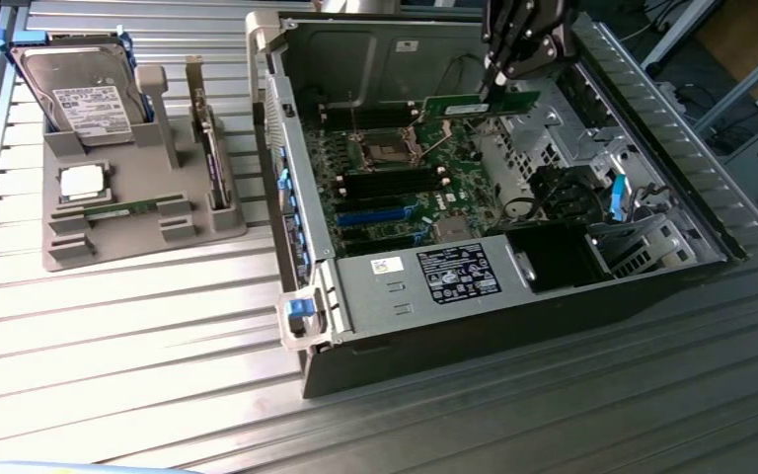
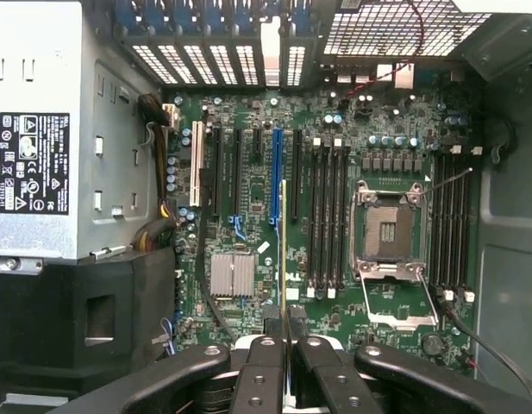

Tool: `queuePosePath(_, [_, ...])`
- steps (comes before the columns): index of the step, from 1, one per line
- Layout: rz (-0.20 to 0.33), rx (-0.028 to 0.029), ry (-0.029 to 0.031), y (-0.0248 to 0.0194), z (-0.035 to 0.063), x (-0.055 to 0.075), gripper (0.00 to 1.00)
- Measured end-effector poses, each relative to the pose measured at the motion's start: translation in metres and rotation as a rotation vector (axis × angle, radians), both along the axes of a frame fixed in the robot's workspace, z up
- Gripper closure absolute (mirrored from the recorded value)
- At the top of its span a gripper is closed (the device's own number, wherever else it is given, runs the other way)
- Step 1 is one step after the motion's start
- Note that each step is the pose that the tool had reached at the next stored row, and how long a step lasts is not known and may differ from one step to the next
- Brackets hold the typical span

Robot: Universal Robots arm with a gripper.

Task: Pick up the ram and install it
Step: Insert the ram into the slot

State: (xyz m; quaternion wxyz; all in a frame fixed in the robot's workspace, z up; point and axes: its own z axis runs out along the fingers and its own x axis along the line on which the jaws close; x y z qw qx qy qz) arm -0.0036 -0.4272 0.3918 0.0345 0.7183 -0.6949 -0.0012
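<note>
Clamped on ram [image 2: 284, 250] by end effector [image 2: 285, 332] above motherboard [image 2: 248, 147]; misalignment with DIMM slots [image 2: 328, 216] risks jamming.

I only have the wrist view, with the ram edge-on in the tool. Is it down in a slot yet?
Observer: It looks not. In the exterior view the ram hangs from the shut tool, apparently clear above the motherboard inside the open case.
Operator: What's outside the case?
Observer: A grey tray at the exterior view's left. It holds a hard drive, another green stick and an upright card.
</note>
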Motion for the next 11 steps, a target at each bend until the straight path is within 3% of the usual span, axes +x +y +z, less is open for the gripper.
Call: queuePosePath(11, [-0.001, 0.0000, 0.0000, 0.0003, -0.0220, -0.002, 0.87])
